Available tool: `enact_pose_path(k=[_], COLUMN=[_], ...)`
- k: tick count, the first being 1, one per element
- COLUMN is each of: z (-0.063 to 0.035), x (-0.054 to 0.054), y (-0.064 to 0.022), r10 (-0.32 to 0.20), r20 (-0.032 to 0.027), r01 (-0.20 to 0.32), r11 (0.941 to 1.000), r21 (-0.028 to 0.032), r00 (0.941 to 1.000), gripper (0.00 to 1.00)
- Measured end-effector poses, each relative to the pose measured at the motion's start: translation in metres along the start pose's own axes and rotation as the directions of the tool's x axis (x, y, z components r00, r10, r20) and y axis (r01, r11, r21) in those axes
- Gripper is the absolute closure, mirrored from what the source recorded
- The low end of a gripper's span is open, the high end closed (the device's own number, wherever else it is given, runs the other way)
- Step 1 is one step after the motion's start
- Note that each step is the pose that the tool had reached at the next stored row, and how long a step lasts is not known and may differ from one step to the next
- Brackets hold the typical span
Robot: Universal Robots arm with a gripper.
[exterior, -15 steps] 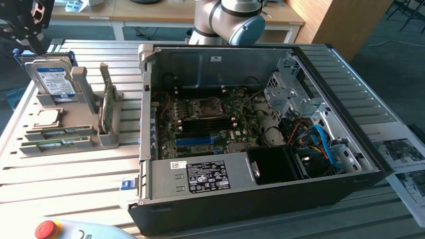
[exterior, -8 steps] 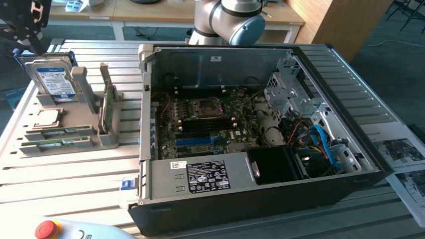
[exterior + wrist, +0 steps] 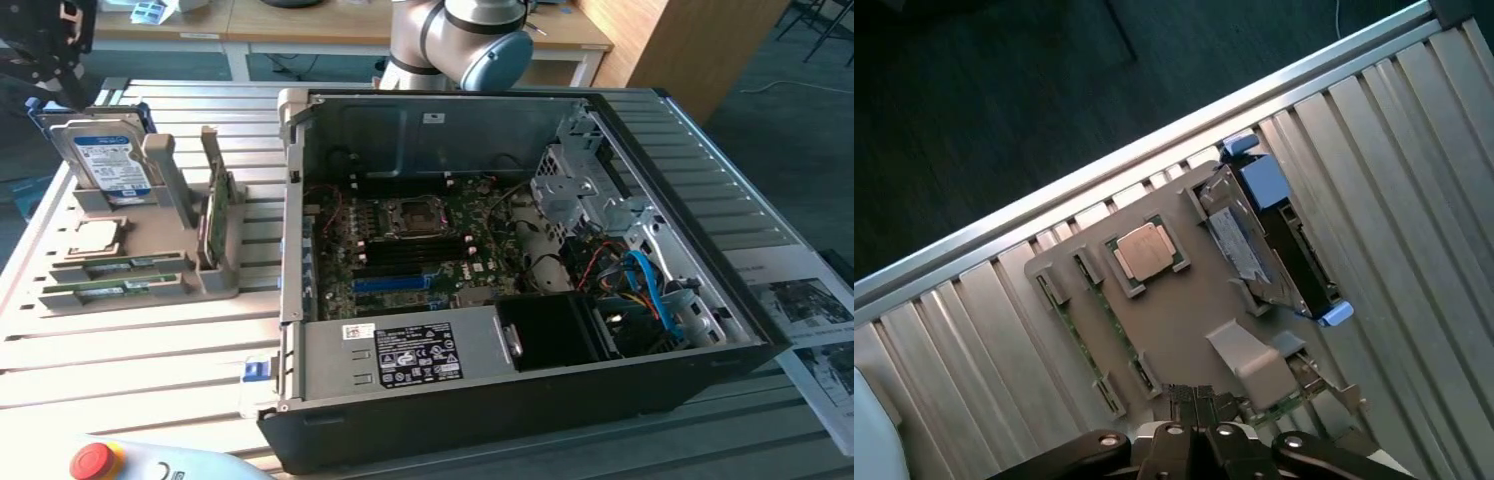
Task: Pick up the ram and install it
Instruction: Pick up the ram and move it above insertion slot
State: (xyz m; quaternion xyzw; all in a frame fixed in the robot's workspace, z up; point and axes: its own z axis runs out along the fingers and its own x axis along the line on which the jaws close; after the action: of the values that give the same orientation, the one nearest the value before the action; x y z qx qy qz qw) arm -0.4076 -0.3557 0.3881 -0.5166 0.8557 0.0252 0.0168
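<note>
Silver hard drive (image 3: 110,160) showing blue label, print unreadable; thin green ram stick (image 3: 118,267) standing on edge in grey holder tray (image 3: 1174,320) slot; black gripper (image 3: 1195,398) hovering clenched above tray, apart from ram, gripping nothing.

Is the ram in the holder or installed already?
In the gray holder: two ram sticks stand on edge there, outside the case.

Universal Robots arm and tool: external condition.
Arm (image 3: 424,30): silver-grey tubular body, with a rounded joint housing closed by a pale blue-grey end cap (image 3: 497,55). Tool (image 3: 1199,398): black body with two black link bars (image 3: 1069,455) spreading outward, bright silver pivot pins (image 3: 1110,439), ribbed dark fingertips (image 3: 1184,398) and a pale grey centre block.
</note>
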Motion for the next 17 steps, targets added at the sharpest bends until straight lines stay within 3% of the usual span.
enact_pose_path(k=[4, 8, 13, 17], z=[0.0, 0.0, 0.0, 0.0], x=[0.0, 0.0, 0.0, 0.0], y=[0.0, 0.0, 0.0, 0.0], r10=[-0.071, -0.14, -0.222, -0.287], r20=[-0.0014, -0.0025, -0.0035, -0.0042], r01=[0.071, 0.14, 0.222, 0.287], r11=[0.9975, 0.9902, 0.975, 0.9579], r21=[-0.0034, -0.0068, -0.0109, -0.0144], r00=[0.9975, 0.9902, 0.9751, 0.9579], gripper=[0.89, 0.89, 0.89, 0.89])
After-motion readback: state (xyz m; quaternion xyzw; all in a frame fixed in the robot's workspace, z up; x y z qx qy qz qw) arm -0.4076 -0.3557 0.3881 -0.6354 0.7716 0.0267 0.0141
